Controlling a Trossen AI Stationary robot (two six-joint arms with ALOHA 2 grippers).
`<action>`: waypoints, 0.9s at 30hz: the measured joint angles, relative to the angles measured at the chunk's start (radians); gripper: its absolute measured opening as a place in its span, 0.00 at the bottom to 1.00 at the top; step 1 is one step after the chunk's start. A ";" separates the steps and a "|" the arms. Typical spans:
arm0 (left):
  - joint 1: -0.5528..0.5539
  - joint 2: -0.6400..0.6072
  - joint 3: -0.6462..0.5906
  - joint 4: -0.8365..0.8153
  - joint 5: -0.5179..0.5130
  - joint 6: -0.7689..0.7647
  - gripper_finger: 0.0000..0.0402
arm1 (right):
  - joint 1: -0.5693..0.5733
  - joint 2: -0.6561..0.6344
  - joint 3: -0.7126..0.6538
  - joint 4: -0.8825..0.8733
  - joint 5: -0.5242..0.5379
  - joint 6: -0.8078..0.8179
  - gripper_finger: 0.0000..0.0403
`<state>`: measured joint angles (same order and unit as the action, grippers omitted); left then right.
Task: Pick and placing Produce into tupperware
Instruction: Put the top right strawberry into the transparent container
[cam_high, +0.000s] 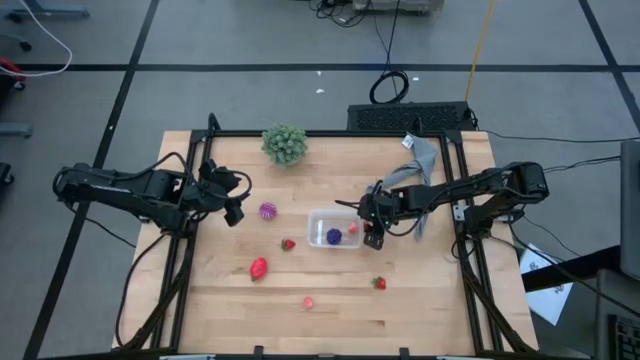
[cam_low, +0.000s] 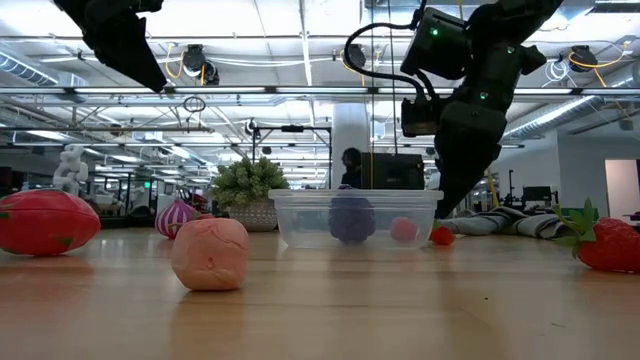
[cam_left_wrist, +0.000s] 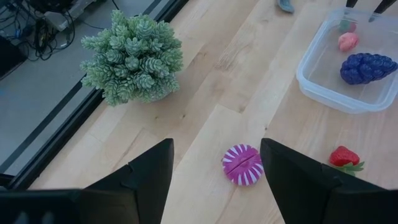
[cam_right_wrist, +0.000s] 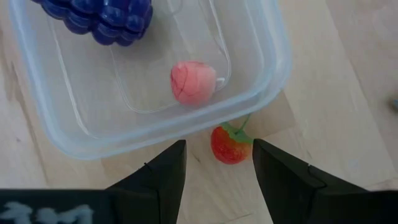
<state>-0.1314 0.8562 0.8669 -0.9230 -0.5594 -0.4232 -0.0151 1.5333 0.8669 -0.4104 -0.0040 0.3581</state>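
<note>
Left gripper (cam_high: 236, 204): held above the table at the left side, just beside the magenta ball; fingers (cam_left_wrist: 149, 177) are spread apart, with nothing between them; in the left wrist view the ball is seen in the gap ahead of them.
Right gripper (cam_high: 373, 232): held above the right end of the tupperware; fingers (cam_right_wrist: 165, 174) are parted and empty; a small strawberry is seen between them on the table in the right wrist view.
Tupperware (cam_high: 318, 242): set near the middle of the table, upright, lid off.
Grape cluster (cam_high: 334, 236): placed inside the tupperware, dark purple.
Pink piece (cam_right_wrist: 192, 82): placed inside the tupperware, beside the grape cluster, apart from it.
Small strawberry (cam_right_wrist: 229, 144): lying on the wood just outside the tupperware wall.
Magenta ball (cam_high: 267, 210): on the table, left of the tupperware, white-striped.
Other strawberries: one (cam_high: 288, 243) just left of the tupperware; a larger red piece (cam_high: 259, 267) nearer the front; one (cam_high: 379, 283) at the front right; all on the wood.
Pink fruit (cam_high: 308, 301): on the table near the front edge.
Green plant (cam_high: 285, 143): at the back of the table.
Grey cloth (cam_high: 424, 157): at the back right corner.
</note>
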 joint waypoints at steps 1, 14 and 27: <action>0.000 0.000 0.000 0.000 0.000 0.000 0.61 | 0.000 0.000 0.000 0.001 0.000 0.000 0.44; 0.000 0.000 0.000 0.000 0.000 0.001 0.61 | 0.001 0.000 -0.039 0.056 0.000 0.012 0.44; 0.000 0.000 0.000 0.000 0.000 0.002 0.61 | 0.001 0.000 -0.064 0.091 0.000 0.015 0.44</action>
<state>-0.1314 0.8562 0.8669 -0.9230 -0.5594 -0.4210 -0.0143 1.5337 0.8028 -0.3190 -0.0044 0.3733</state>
